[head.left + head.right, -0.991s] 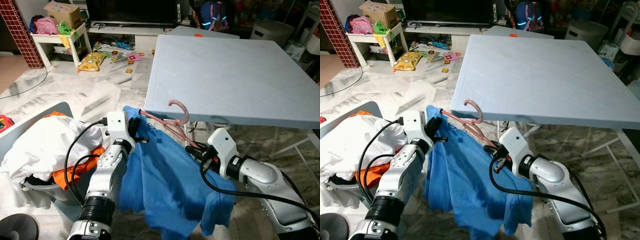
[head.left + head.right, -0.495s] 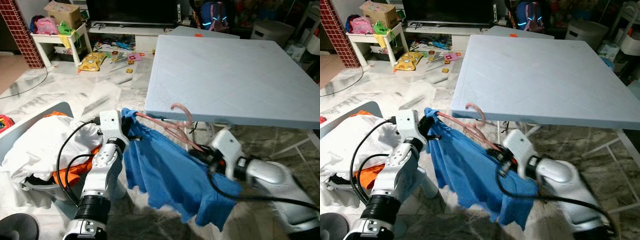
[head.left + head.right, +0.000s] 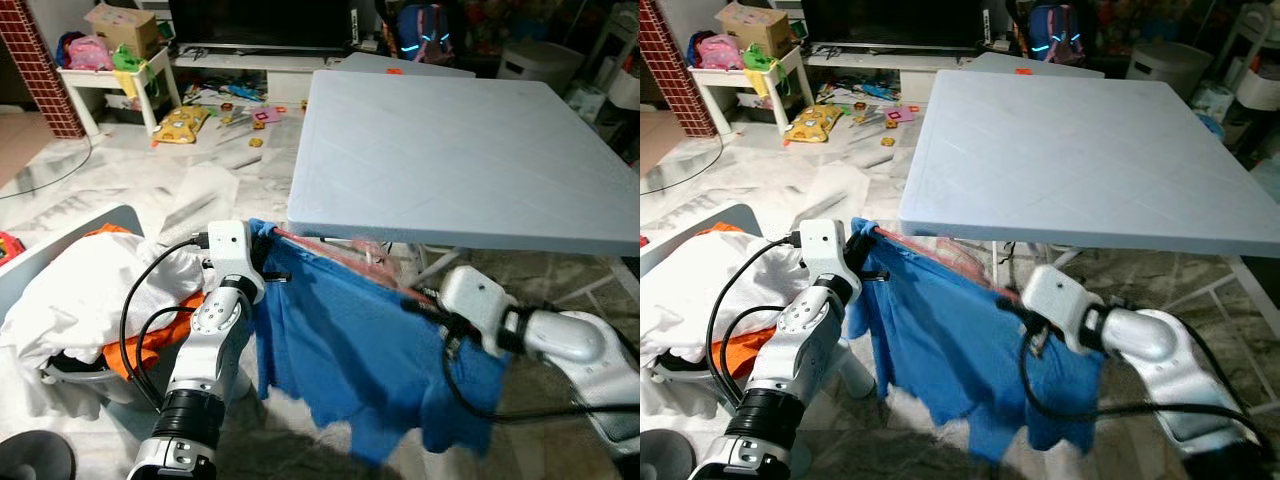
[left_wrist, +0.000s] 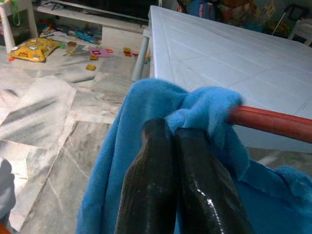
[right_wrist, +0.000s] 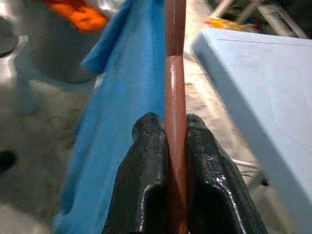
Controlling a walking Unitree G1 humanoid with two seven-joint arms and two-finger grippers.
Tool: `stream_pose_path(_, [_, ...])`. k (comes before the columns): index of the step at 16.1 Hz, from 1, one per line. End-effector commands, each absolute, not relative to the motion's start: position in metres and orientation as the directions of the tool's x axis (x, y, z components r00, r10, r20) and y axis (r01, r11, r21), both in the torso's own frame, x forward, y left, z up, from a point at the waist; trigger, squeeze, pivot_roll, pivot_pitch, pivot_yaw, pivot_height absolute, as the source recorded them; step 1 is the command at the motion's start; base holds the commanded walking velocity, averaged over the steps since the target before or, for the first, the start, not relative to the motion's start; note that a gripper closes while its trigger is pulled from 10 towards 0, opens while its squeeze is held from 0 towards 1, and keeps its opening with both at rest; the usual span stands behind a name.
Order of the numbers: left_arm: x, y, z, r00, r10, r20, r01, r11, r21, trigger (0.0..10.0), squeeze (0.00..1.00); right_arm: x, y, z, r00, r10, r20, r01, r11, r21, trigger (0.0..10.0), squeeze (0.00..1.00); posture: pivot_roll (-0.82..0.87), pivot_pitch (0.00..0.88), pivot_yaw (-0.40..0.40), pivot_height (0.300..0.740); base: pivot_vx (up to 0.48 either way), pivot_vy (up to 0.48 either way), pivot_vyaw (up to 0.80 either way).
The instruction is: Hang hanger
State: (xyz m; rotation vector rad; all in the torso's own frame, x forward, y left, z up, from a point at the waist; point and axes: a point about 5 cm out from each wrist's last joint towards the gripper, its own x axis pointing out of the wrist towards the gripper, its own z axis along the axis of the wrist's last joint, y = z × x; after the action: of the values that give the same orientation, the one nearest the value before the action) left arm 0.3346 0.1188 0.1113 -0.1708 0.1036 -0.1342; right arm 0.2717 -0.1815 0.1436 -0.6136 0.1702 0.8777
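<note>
While the pale blue table (image 3: 470, 140) takes up most of the ground ahead, its near edge hanging over the marble floor (image 3: 140, 190), the blue garment (image 3: 360, 360) is stretched out just below and in front of that edge, held up between the two arms and drooping in a ragged hem toward the floor. To the robot's left stands a grey laundry basket (image 3: 85, 385) heaped with white cloth (image 3: 90, 290) and something orange (image 3: 165, 335); further back a white toy shelf (image 3: 110, 80) and scattered toys (image 3: 185, 122) lie near a dark TV stand. The reddish hanger (image 3: 940, 255) runs inside the garment's top edge, slanting from the left gripper down to the right one, its middle part blurred just under the table edge, so whether its hook touches the table cannot be told. The left gripper (image 4: 168, 134) is pinched together on a fold of the blue garment at the upper corner, where the hanger's red bar (image 4: 273, 123) comes out of the cloth right beside the fingertips. The right gripper (image 5: 174, 127) is clamped narrowly on the hanger's bar, which runs straight out between its two black fingers (image 5: 146, 161), with the blue cloth hanging just beside it and the table edge close by.
</note>
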Motion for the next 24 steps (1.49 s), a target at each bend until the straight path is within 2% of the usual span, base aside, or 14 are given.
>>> stream_pose_path(1, [0.338, 0.13, 0.124, 0.994, -0.102, -0.033, 0.095, 0.981, -0.17, 0.0, 0.0, 0.273, -0.186, 0.138, 0.674, 0.612, -0.415, -0.737, 0.515, -0.438, 10.0, 0.0, -0.18, 0.0, -0.03, 0.74, 0.0, 0.0, 0.0])
stream_pose_path(2, [0.336, 0.115, 0.126, 0.987, -0.157, -0.022, 0.152, 0.976, -0.153, 0.0, 0.0, 0.271, -0.168, 0.134, 0.66, 0.634, -0.402, -0.747, 0.501, -0.437, 10.0, 0.0, -0.18, 0.0, -0.032, 0.74, 0.0, 0.0, 0.0])
stream_pose_path(3, [0.336, 0.113, 0.126, 0.986, -0.168, -0.019, 0.163, 0.975, -0.149, 0.0, 0.0, 0.27, -0.165, 0.132, 0.658, 0.638, -0.4, -0.749, 0.498, -0.438, 10.0, 0.0, -0.18, 0.0, -0.032, 0.74, 0.0, 0.0, 0.0])
stream_pose_path(5, [0.333, 0.094, 0.126, 0.969, -0.246, -0.02, 0.242, 0.961, -0.137, 0.0, 0.0, 0.264, -0.139, 0.126, 0.62, 0.687, -0.379, -0.773, 0.456, -0.441, 10.0, 0.0, -0.17, 0.0, -0.034, 0.74, 0.0, 0.0, 0.0])
stream_pose_path(6, [0.332, 0.088, 0.126, 0.96, -0.279, -0.018, 0.275, 0.954, -0.121, 0.0, 0.0, 0.263, -0.132, 0.125, 0.612, 0.697, -0.373, -0.781, 0.457, -0.426, 10.0, 0.0, -0.18, 0.0, -0.034, 0.74, 0.0, 0.0, 0.0])
stream_pose_path(8, [0.327, 0.074, 0.132, 0.933, -0.358, 0.024, 0.359, 0.933, -0.008, 0.0, 0.0, 0.259, -0.128, 0.115, 0.586, 0.677, -0.444, -0.799, 0.394, -0.454, 10.0, 0.0, -0.17, 0.0, -0.036, 0.74, 0.0, 0.0, 0.0])
stream_pose_path(12, [0.328, 0.076, 0.143, 0.935, -0.35, 0.061, 0.353, 0.935, -0.034, 0.0, 0.0, 0.255, -0.154, 0.094, 0.562, 0.573, -0.596, -0.822, 0.313, -0.475, 10.0, 0.0, -0.17, 0.0, -0.04, 0.74, 0.0, 0.0, 0.0])
stream_pose_path(15, [0.334, 0.095, 0.148, 0.96, -0.269, 0.082, 0.271, 0.962, -0.02, 0.0, 0.0, 0.244, -0.173, 0.092, 0.516, 0.578, -0.633, -0.855, 0.304, -0.42, 10.0, 0.0, -0.17, 0.0, -0.04, 0.74, 0.0, 0.0, 0.0])
stream_pose_path(18, [0.342, 0.122, 0.153, 0.981, -0.172, 0.088, 0.175, 0.984, -0.024, 0.0, 0.0, 0.236, -0.213, 0.103, 0.504, 0.574, -0.646, -0.864, 0.335, -0.376, 10.0, 0.0, -0.19, 0.0, -0.031, 0.74, 0.0, 0.0, 0.0])
stream_pose_path(19, [0.344, 0.127, 0.154, 0.983, -0.156, 0.092, 0.159, 0.987, -0.019, 0.0, 0.0, 0.233, -0.227, 0.107, 0.481, 0.576, -0.661, -0.877, 0.317, -0.362, 10.0, 0.0, -0.19, 0.0, -0.028, 0.74, 0.0, 0.0, 0.0])
stream_pose_path(21, [0.345, 0.129, 0.156, 0.984, -0.148, 0.096, 0.151, 0.988, -0.022, 0.0, 0.0, 0.23, -0.241, 0.111, 0.463, 0.556, -0.69, -0.886, 0.301, -0.353, 10.0, 0.0, -0.19, 0.0, -0.026, 0.74, 0.0, 0.0, 0.0])
stream_pose_path(24, [0.346, 0.128, 0.156, 0.984, -0.152, 0.093, 0.155, 0.988, -0.02, 0.0, 0.0, 0.232, -0.247, 0.119, 0.452, 0.571, -0.685, -0.892, 0.297, -0.34, 10.0, 0.0, -0.2, 0.0, -0.024, 0.74, 0.0, 0.0, 0.0])
